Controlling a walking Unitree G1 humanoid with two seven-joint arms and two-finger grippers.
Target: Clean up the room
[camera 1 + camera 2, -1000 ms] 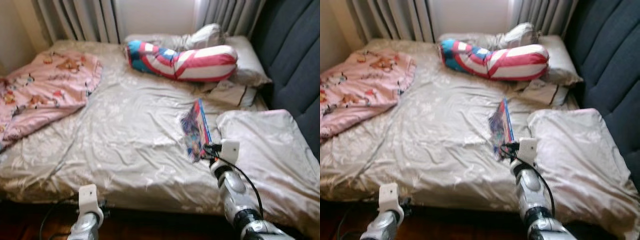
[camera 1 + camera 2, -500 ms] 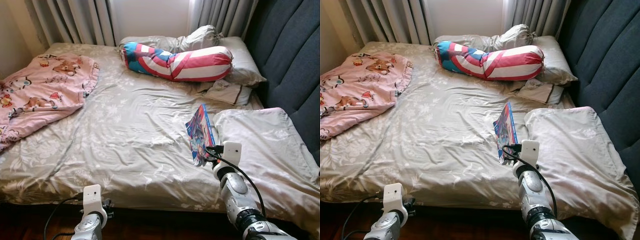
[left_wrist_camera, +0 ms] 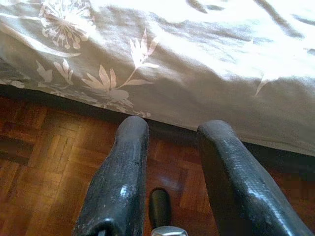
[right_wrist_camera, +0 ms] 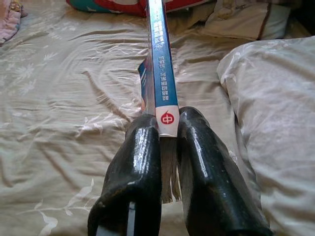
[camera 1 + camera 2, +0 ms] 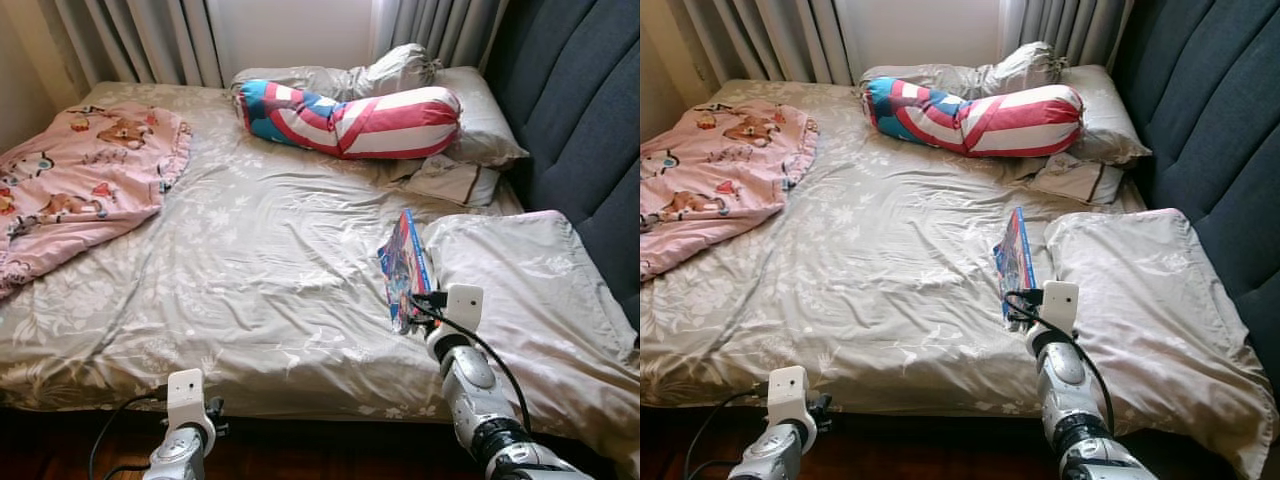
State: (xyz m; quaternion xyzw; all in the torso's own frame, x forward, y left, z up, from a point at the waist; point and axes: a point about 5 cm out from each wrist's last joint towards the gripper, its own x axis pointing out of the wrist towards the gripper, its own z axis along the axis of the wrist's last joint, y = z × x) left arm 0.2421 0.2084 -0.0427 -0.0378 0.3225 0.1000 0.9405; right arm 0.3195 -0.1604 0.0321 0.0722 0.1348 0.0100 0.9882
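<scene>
A thin book (image 5: 404,270) with a blue and red cover stands on edge over the bed, held by its near end in my right gripper (image 4: 167,129), which is shut on it. The book's blue spine (image 4: 160,59) runs straight out between the two black fingers (image 4: 140,167). It hangs just left of a grey pillow (image 5: 520,290). My left gripper (image 3: 172,130) sits low by the bed's front edge, above the wood floor (image 3: 44,162), open with nothing between its fingers.
The bed (image 5: 250,260) has a grey floral sheet. A pink blanket (image 5: 80,180) lies at its far left. A red, white and blue bolster (image 5: 350,120) and grey pillows (image 5: 470,110) lie at the head. A dark padded headboard (image 5: 590,130) runs along the right.
The camera has shifted and sharpened, so the whole bed sits slightly differently in view. My right gripper still holds the book in much the same place; the left arm has moved a little.
</scene>
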